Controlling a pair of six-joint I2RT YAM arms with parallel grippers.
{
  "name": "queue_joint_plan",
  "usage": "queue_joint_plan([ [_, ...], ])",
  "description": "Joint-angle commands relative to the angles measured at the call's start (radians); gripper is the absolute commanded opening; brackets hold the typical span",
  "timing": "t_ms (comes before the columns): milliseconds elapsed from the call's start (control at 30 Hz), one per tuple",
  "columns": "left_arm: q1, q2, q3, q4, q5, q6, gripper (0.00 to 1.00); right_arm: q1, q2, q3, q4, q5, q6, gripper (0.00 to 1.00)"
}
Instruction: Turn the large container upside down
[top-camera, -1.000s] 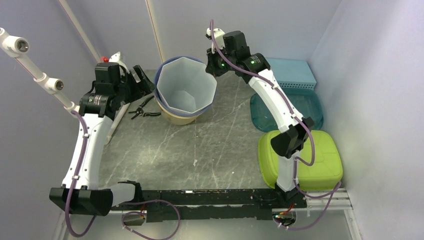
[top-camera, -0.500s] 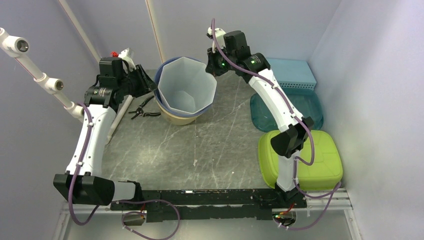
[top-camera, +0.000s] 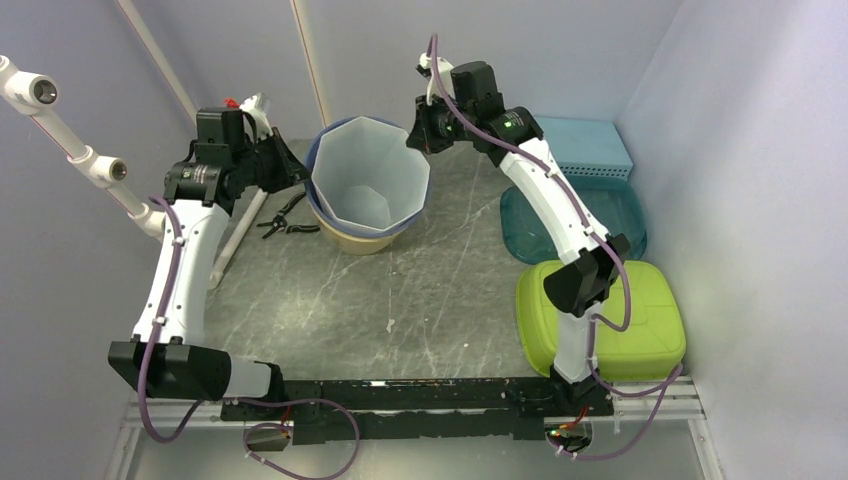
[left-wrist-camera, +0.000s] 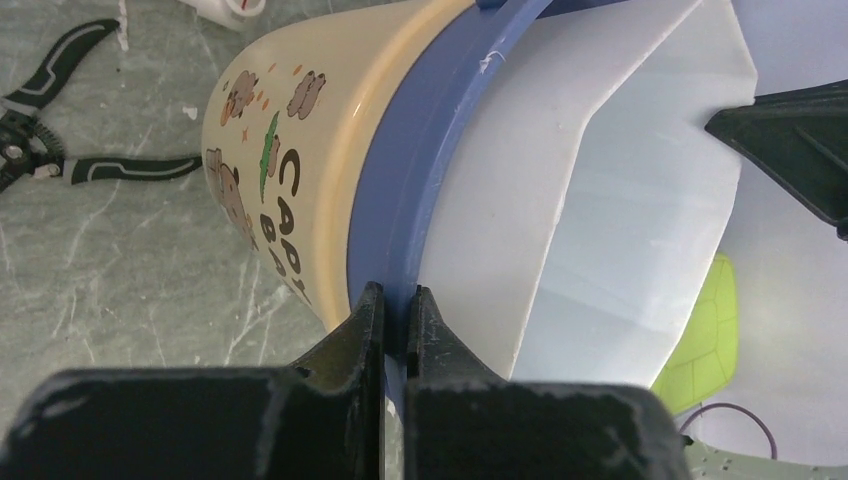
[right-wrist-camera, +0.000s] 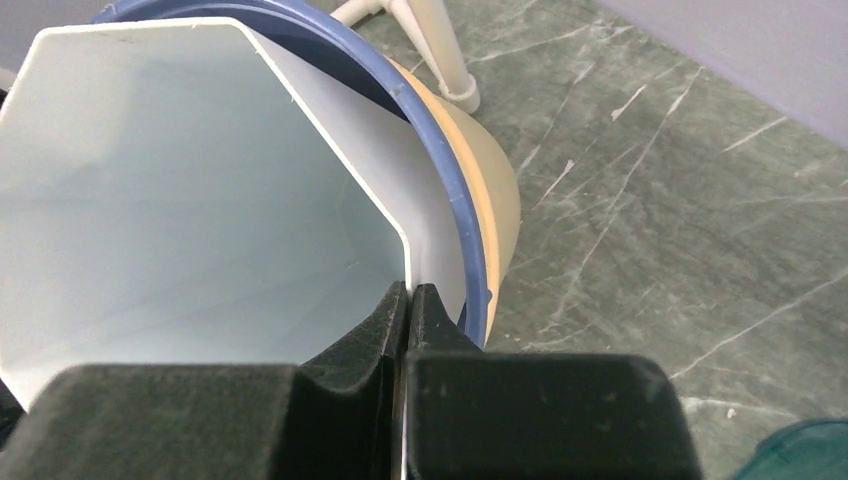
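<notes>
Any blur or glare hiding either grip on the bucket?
Top external: even light, no glare, grips too small to judge. Left wrist: blue rim sharp where the left tool pinches it; tool body dark, soft. Right wrist: white insert edge crisp at the right tool.

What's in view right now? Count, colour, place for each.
bin: 1, white, eight-sided, nested in bucket
bucket: 1, cream with blue rim, far centre of table
pliers: 1, black, left of bucket
pipe: 1, white, on table left of pliers
pipe rig: 1, white, left wall
tub: 1, lime, near right
tray: 1, teal, behind tub
box: 1, light blue, far right
table: 1, grey marble
left arm: jaws shut on bucket rim
right arm: jaws shut on bin wall
</notes>
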Motion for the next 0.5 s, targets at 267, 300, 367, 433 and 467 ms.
queue_joint_plan([
  [267,-0.007,-0.08,0.091,-0.091,0.165,-0.111,0.03,0.043,-0.119,-0.038,-0.007,-0.23,0.133,0.0],
  [300,-0.007,-0.094,0.09,-0.108,0.159,-0.111,0.03,0.05,-0.123,-0.038,-0.021,-0.236,0.13,0.0],
  [367,-0.007,-0.123,0.084,-0.134,0.142,-0.123,0.03,0.068,-0.128,-0.037,-0.051,-0.235,0.126,0.0],
  [433,-0.007,-0.154,0.067,-0.151,0.13,-0.132,0.03,0.097,-0.139,-0.046,-0.069,-0.229,0.12,0.0],
  [467,-0.007,-0.169,0.062,-0.169,0.124,-0.132,0.03,0.114,-0.143,-0.049,-0.077,-0.22,0.118,0.0],
])
